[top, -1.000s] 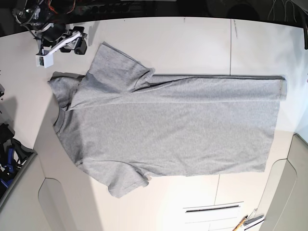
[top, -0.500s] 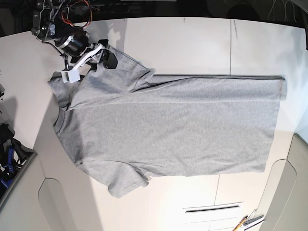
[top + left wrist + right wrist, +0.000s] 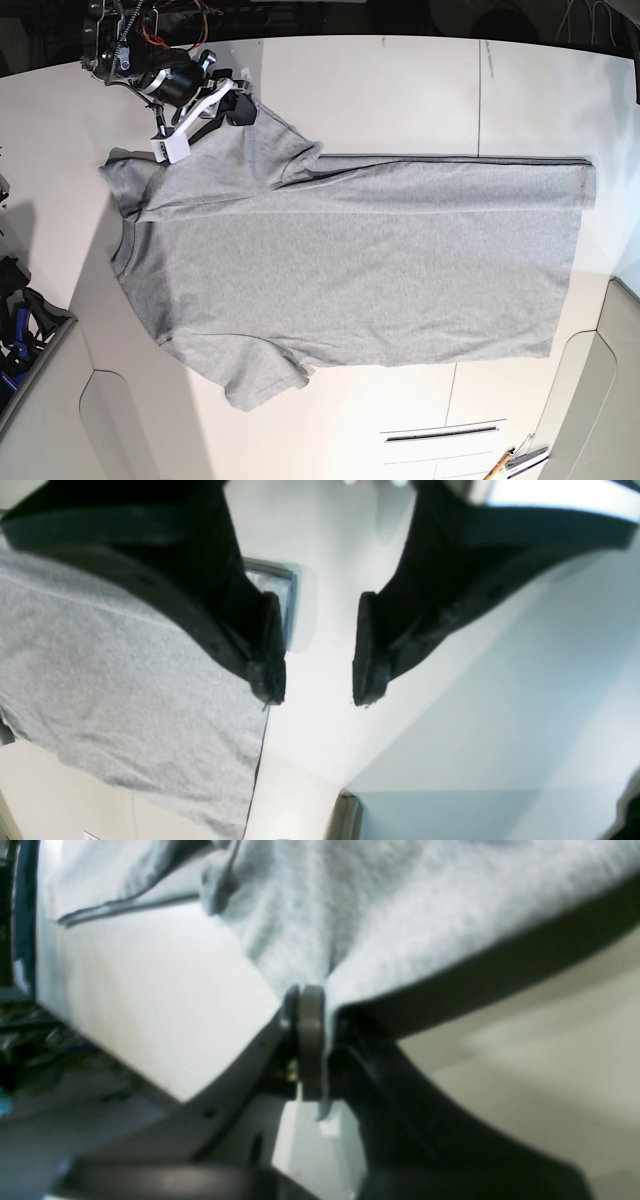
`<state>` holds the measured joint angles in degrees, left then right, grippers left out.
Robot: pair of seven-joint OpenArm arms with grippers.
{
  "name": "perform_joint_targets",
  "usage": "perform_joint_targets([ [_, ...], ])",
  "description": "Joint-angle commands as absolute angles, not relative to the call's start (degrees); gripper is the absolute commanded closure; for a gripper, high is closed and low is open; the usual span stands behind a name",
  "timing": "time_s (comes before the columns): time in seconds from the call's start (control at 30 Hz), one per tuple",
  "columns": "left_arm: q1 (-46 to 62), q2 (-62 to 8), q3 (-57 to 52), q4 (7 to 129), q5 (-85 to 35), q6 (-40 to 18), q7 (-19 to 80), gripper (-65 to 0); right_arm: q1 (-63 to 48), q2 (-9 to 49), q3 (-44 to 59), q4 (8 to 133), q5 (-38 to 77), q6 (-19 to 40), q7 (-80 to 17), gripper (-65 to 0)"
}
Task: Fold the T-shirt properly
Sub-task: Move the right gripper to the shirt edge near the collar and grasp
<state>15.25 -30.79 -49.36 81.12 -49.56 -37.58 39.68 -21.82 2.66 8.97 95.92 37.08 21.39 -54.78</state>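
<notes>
The T-shirt (image 3: 350, 270) lies spread on the white table, plain grey side up, collar to the left and hem to the right, its far long edge folded in. My right gripper (image 3: 241, 110) is at the far sleeve near the top left. In the right wrist view its pads (image 3: 311, 1012) are shut on a pinch of the grey cloth (image 3: 380, 915). My left gripper (image 3: 318, 680) is open and empty above bare table, just beside an edge of the shirt (image 3: 125, 680). The left arm barely shows at the top right edge of the base view.
A grey bin (image 3: 40, 345) with blue things stands at the left front. A pen and small tools (image 3: 515, 462) lie at the front edge. Table seams (image 3: 479, 95) run across the top. A dark cable (image 3: 634, 75) is at the right edge.
My right arm has moved right from beside the shirt onto the far sleeve, and its gripper now pinches the cloth. The shirt's body has not moved.
</notes>
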Motion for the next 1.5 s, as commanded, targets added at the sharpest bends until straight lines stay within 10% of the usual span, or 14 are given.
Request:
perform_joint_targets([
  [0.0, 15.0, -32.4, -49.8, 82.2, -51.1, -38.2, 38.6, -25.7, -21.0, 2.7, 8.8, 96.1, 36.9, 22.0, -56.4, 0.0],
  [0.63, 15.0, -32.4, -49.8, 82.2, -51.6, -38.2, 39.0, -25.7, 9.4, 2.7, 3.7, 96.0, 24.3, 24.0, -46.3, 0.0],
  [0.73, 15.0, -32.4, -49.8, 82.2, -51.6, -38.2, 39.4, -25.7, 10.1, 2.7, 2.9, 96.0, 24.2, 24.0, -46.3, -24.5],
  [0.83, 15.0, -32.4, -49.8, 82.2, -51.6, -38.2, 39.7, -25.7, 10.0, 2.7, 2.9, 96.0, 24.2, 24.0, -46.5, -32.6],
  [0.97, 15.0, -32.4, -49.8, 82.2, -52.0, -38.2, 40.2, -25.7, 10.0, 3.1, 3.0, 96.0, 24.2, 24.1, -51.4, -30.0],
  [1.1, 15.0, -32.4, -49.4, 82.2, -59.1, -40.0, 44.6, -25.1, 9.8, 3.4, 5.1, 96.1, 21.9, 24.0, -56.0, -1.5],
  [1.3, 14.9, -32.4, -44.1, 83.3, -61.5, -40.0, 46.4, 0.0, 7.4, 3.4, 15.4, 99.4, 24.1, 23.6, -56.2, 0.0],
  [1.47, 13.3, -32.4, -36.6, 87.4, -55.7, -40.0, 46.3, 0.0, 4.1, 3.9, 22.5, 102.1, 24.6, 23.9, -56.0, 0.0],
])
